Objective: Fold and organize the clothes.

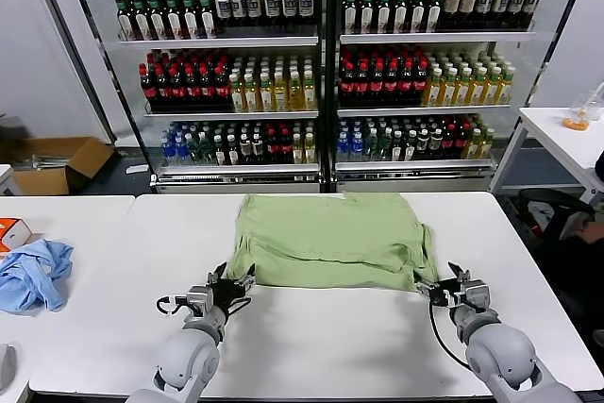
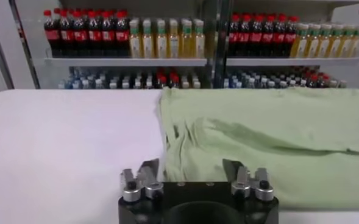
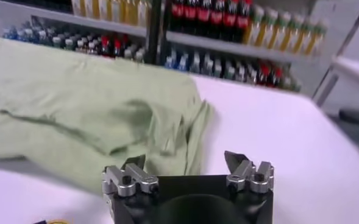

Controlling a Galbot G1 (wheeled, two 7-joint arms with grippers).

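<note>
The light green T-shirt (image 1: 326, 238) lies flat on the white table (image 1: 330, 346), folded over on itself, its print hidden. My left gripper (image 1: 233, 282) is open at the shirt's near left corner, its fingers (image 2: 147, 169) wide apart with the shirt's edge (image 2: 191, 152) between and just beyond them. My right gripper (image 1: 436, 285) is open at the near right corner, its fingers (image 3: 235, 159) spread beside the bunched sleeve (image 3: 188, 137). Neither holds cloth.
A light blue garment (image 1: 33, 271) and an orange box (image 1: 11, 231) lie on the left table. Behind the table stand glass-door coolers full of bottles (image 1: 321, 63). A cardboard box (image 1: 57, 162) sits on the floor at left; another white table (image 1: 566, 134) at right.
</note>
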